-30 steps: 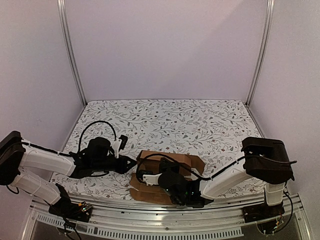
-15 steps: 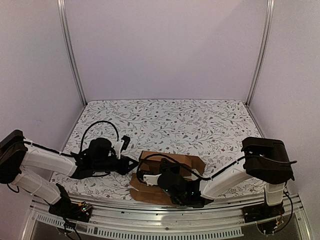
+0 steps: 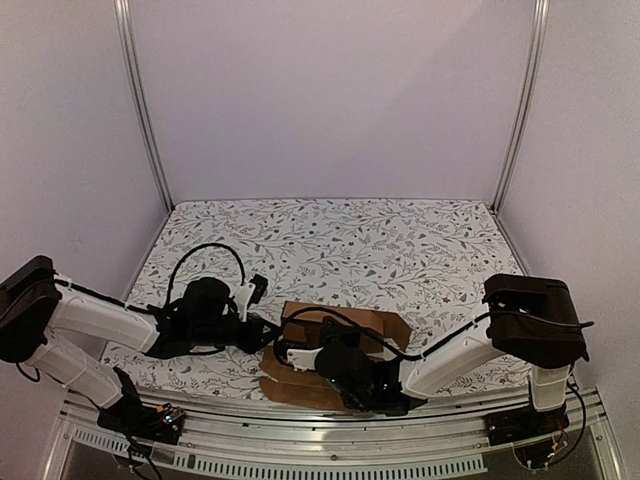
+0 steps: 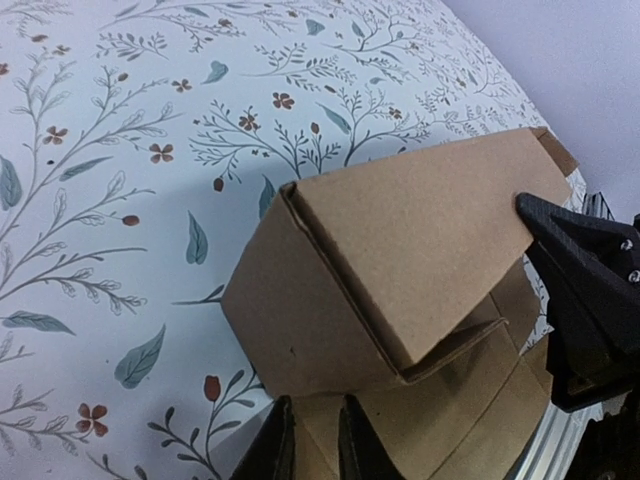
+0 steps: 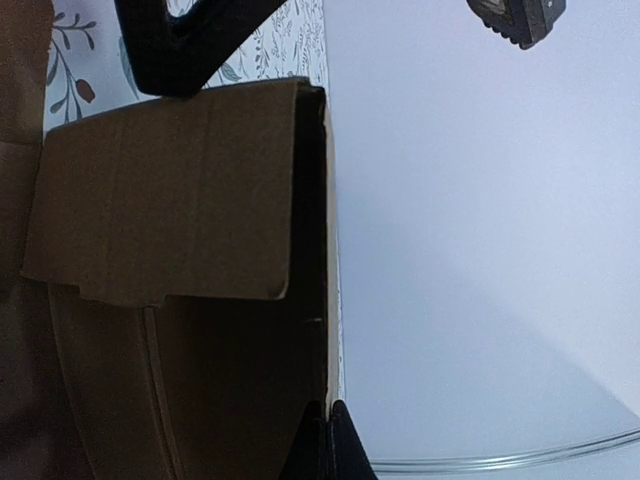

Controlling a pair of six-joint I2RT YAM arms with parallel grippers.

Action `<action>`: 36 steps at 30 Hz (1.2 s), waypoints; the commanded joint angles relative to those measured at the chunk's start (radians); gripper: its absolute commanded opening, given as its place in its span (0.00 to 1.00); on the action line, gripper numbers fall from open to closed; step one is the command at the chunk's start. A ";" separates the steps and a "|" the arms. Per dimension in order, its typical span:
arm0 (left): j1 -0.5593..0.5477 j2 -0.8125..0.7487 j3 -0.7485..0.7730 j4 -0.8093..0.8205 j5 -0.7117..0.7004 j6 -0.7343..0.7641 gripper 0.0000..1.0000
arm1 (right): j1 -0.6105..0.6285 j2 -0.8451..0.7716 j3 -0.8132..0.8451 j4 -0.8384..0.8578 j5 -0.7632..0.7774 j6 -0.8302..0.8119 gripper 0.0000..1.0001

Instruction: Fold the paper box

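The paper box (image 3: 375, 322) is a part-folded brown carton lying near the table's front edge. In the left wrist view its raised body (image 4: 420, 240) shows a closed end wall and a top panel, with flat flaps spreading beneath. My left gripper (image 4: 312, 420) reaches in from the left at the box's left end (image 3: 272, 333), jaws narrow with a brown flap between them. My right gripper (image 5: 330, 415) is shut on the thin edge of an upright box wall (image 5: 160, 210). In the top view it (image 3: 300, 355) sits over the middle of the box.
A floral cloth (image 3: 400, 240) covers the table. A metal rail (image 3: 330, 440) runs along the near edge, and white walls with aluminium posts (image 3: 145, 110) enclose the back and sides. Black cables loop over both wrists.
My left arm has slid a little to the right, pressing closer against the box's left end. The right arm and the box hold their places.
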 commanded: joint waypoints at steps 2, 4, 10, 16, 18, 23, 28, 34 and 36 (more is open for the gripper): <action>-0.023 0.015 0.030 0.016 0.003 0.021 0.16 | 0.009 -0.013 -0.008 -0.042 0.002 0.032 0.00; -0.028 0.017 0.033 0.015 -0.001 0.022 0.16 | 0.009 -0.013 -0.008 -0.044 0.002 0.034 0.00; -0.035 0.038 0.039 0.028 -0.009 0.022 0.22 | 0.008 -0.014 -0.005 -0.049 0.000 0.040 0.00; -0.039 0.072 0.059 0.044 -0.009 0.023 0.26 | 0.008 -0.019 -0.003 -0.060 0.000 0.045 0.00; -0.042 0.076 0.065 0.045 -0.017 0.024 0.27 | 0.009 -0.020 -0.001 -0.068 -0.001 0.054 0.00; -0.054 0.079 0.071 0.055 -0.056 0.018 0.33 | 0.009 -0.022 0.005 -0.098 -0.005 0.082 0.00; -0.067 0.092 0.071 0.077 -0.084 0.008 0.37 | 0.009 -0.023 0.008 -0.112 -0.007 0.098 0.00; -0.081 0.109 0.068 0.095 -0.121 0.001 0.39 | 0.011 -0.022 0.013 -0.121 -0.010 0.118 0.00; -0.084 0.113 0.070 0.099 -0.130 0.000 0.38 | 0.010 -0.022 0.015 -0.126 -0.011 0.124 0.00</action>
